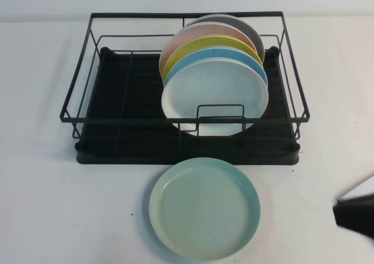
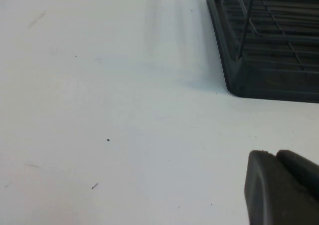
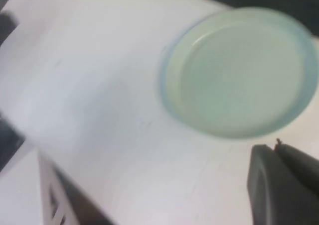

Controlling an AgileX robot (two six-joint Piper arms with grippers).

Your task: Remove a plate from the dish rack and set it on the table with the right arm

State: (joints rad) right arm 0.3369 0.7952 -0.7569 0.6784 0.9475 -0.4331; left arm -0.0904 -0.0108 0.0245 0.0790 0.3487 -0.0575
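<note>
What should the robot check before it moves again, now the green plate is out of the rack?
1. Mint-green plate lies flat on the table, in front of the dish rack: ok.
2. Right hand is off the plate, shut and holding nothing: ok.
3. Right arm is at the table's right edge, away from the plate: ok.
4. Other plates stand upright in the rack, white plate in front: ok.
5. Left hand hangs over bare table near the rack's corner: ok.
6. Left hand shut: ok.
</note>
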